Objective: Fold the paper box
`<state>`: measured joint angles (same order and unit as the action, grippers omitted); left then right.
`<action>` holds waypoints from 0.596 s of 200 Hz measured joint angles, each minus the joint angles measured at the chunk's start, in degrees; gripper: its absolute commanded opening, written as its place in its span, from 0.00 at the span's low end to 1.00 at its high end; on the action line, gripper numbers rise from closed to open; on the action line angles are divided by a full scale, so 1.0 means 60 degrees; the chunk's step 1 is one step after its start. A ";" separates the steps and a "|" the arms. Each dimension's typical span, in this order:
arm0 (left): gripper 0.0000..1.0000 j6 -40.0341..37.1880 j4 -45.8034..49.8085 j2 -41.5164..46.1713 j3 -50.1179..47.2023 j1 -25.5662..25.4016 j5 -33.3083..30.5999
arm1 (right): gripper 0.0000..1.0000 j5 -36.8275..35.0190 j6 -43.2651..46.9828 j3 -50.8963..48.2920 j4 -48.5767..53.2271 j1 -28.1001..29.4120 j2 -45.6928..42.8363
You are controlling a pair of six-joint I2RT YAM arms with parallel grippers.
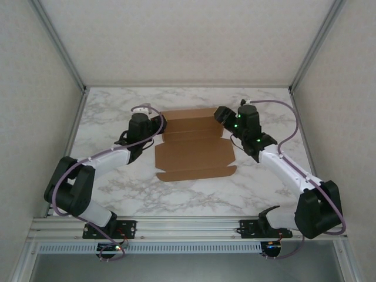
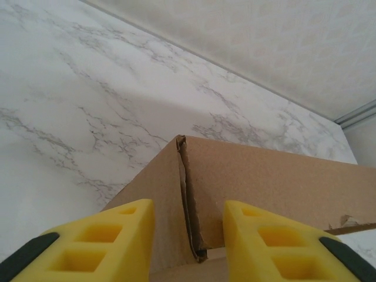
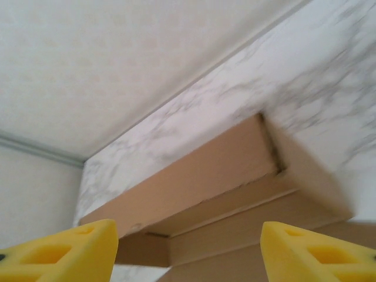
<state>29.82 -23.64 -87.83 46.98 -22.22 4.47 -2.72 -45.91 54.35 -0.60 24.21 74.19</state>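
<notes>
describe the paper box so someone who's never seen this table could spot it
On the white marble-patterned table, look between the left arm and right arm. The paper box lies there: brown cardboard, mostly flat, its far end folded up. Nothing else on the pale surface is brown.

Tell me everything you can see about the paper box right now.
The paper box is plain brown cardboard, a die-cut mailer lying on the marbled table. Its far part is folded up into walls meeting at seamed corners; the middle panel and tabbed near flap lie flat. The left gripper straddles the far left corner, pinching or not I cannot tell; the right gripper stands open at the far right corner.
</notes>
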 measured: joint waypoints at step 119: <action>0.30 -0.0266 -0.0306 -0.0484 0.0317 0.0106 0.0171 | 0.42 0.0481 0.1286 0.0798 0.1333 -0.0852 0.1960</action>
<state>28.23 -25.47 -90.74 48.88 -21.58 5.50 0.16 -38.20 59.13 7.40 19.09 85.95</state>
